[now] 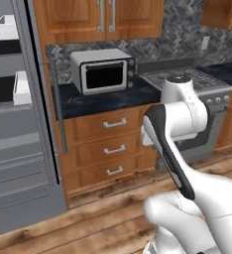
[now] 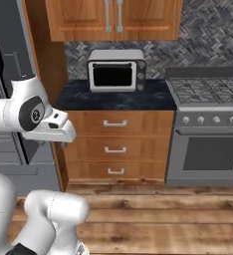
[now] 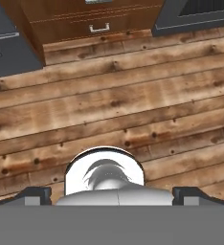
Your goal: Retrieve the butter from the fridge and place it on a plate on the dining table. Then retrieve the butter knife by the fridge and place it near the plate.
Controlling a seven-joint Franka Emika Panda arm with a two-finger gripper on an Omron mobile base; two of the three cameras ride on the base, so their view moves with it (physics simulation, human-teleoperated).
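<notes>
The fridge (image 1: pixel 19 163) is the tall grey unit at the far left, with grey lower drawers. Its upper part looks open, showing dark shelves and two white bins (image 1: pixel 7 27). In the right base view the fridge (image 2: pixel 11 64) stands behind my arm's elbow. My gripper (image 3: pixel 114 196) points straight down at the wooden floor, open, its dark fingertips (image 3: pixel 37 195) wide apart with nothing between them. A corner of the fridge (image 3: pixel 4 48) shows at the hand view's upper left. The butter, the plate, the dining table and the butter knife are out of view.
A silver microwave (image 1: pixel 105 74) sits on the dark counter (image 1: pixel 103 99) beside the fridge, above three wooden drawers (image 2: pixel 116 147). A steel stove (image 2: pixel 208 124) stands to the right. Wooden wall cabinets (image 2: pixel 113 17) hang above. Wooden floor (image 3: pixel 114 100) lies below the hand.
</notes>
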